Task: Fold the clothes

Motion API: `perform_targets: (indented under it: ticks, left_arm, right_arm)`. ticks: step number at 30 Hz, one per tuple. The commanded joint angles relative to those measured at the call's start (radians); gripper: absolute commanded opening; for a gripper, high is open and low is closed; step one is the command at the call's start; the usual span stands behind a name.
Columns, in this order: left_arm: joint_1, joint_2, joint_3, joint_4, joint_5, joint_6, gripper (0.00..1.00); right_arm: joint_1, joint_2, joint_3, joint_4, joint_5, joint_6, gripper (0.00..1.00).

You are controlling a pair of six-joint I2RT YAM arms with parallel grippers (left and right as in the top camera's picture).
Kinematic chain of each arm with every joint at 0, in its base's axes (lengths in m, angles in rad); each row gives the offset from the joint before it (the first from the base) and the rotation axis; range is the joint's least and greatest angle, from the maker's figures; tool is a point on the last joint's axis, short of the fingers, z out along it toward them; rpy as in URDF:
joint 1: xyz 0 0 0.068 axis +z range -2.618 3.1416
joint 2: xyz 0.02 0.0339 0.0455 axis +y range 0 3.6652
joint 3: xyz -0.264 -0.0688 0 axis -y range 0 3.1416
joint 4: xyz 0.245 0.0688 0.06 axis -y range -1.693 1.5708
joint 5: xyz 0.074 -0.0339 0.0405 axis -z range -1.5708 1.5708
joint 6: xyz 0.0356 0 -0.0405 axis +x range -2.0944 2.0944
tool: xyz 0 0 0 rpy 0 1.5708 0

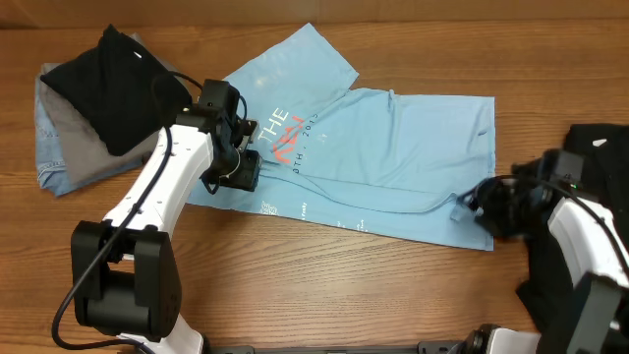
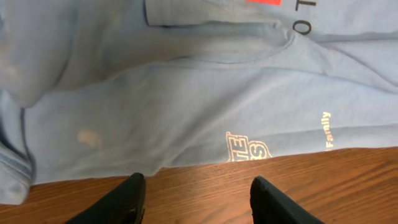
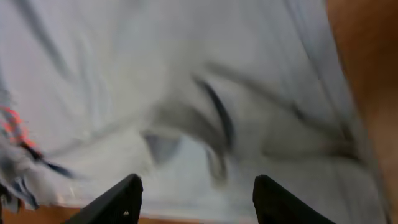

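Black garment [image 1: 118, 84] over grey cloth [image 1: 74, 133] lies beside the T-shirt [image 1: 393, 147].

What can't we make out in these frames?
- Overhead: chest lettering on the T-shirt is partly hidden by a fold; the small hem print is too small to read.
- Left wrist: lettering is cut off by the top edge.
- Right wrist: motion blur smears the folds; right pincer contact unclear.
- Overhead: black garment is cut off by the right edge.
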Motion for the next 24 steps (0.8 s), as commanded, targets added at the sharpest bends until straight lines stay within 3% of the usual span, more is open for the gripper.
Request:
perform_targets:
  ticks: [1, 7, 11, 18, 24]
  left_arm:
    - [-0.008, 0.011, 0.010, -0.007, 0.030, -0.018, 0.58]
    - [-0.008, 0.011, 0.010, 0.022, 0.031, -0.019, 0.60]
    - [-0.008, 0.011, 0.010, 0.020, 0.031, -0.019, 0.59]
    - [-0.008, 0.011, 0.010, 0.021, 0.030, -0.018, 0.62]
    - [-0.007, 0.011, 0.010, 0.035, 0.030, -0.018, 0.63]
  right_arm:
    - [0.001, 0.038, 0.003, -0.067, 0.032, -0.020, 0.61]
    - [0.001, 0.042, -0.014, -0.014, 0.031, -0.013, 0.59]
    - [0.001, 0.043, -0.017, 0.028, 0.001, -0.010, 0.43]
    - [0.001, 0.043, -0.029, 0.028, 0.002, -0.010, 0.42]
    - [0.001, 0.043, -0.092, 0.130, -0.046, -0.010, 0.35]
